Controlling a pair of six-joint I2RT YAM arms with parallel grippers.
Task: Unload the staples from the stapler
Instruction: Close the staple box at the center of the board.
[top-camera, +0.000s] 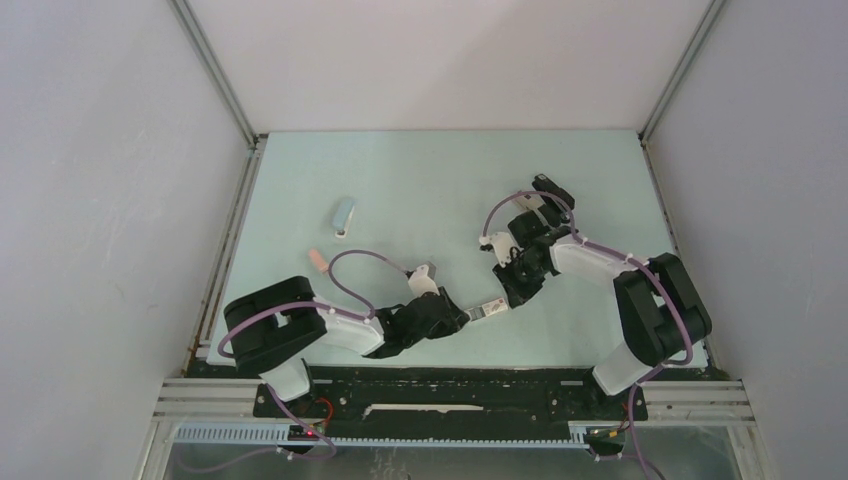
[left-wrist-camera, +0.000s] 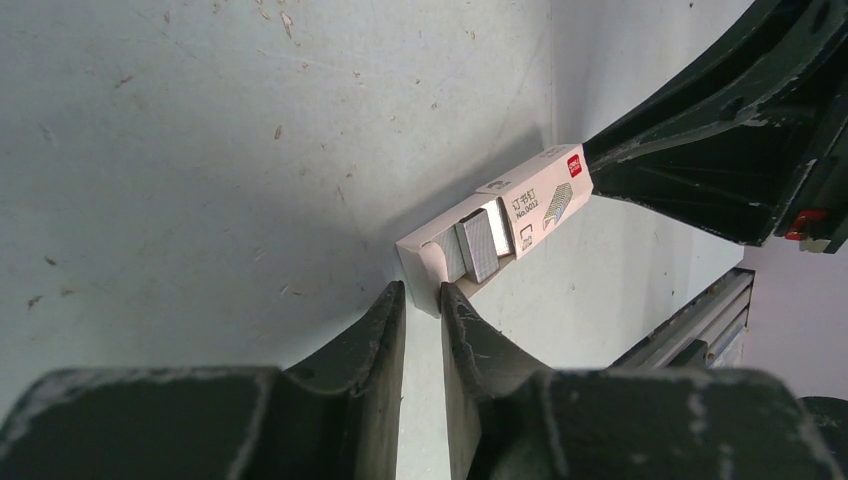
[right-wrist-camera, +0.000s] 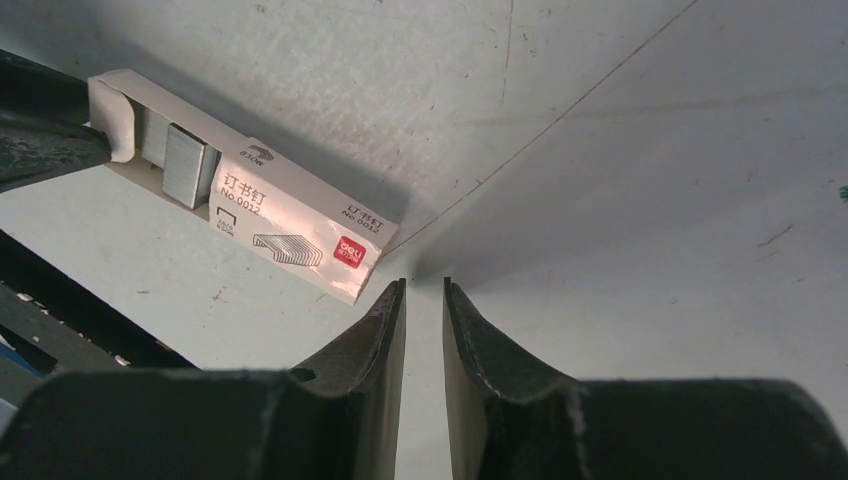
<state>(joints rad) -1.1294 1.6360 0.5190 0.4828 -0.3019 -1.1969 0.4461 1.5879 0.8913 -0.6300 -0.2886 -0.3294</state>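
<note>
A small pale blue stapler (top-camera: 343, 216) lies on the table at the back left, apart from both arms. Between the arms lies a white staple box (top-camera: 490, 307) (left-wrist-camera: 500, 225) (right-wrist-camera: 250, 215), its end open on silvery strips of staples (left-wrist-camera: 478, 240) (right-wrist-camera: 185, 165). My left gripper (top-camera: 466, 312) (left-wrist-camera: 422, 290) sits at that open end. Its jaws stand a narrow gap apart, and the box's near corner reaches in between the tips; a pinch does not show. My right gripper (top-camera: 512, 292) (right-wrist-camera: 425, 285) is at the box's other end, narrowly open with nothing between its fingers.
A small pink block (top-camera: 318, 262) lies left of centre, beyond the left arm. The pale green table (top-camera: 420, 180) is walled by white panels at the back and sides. A metal rail (top-camera: 450, 400) runs along the near edge.
</note>
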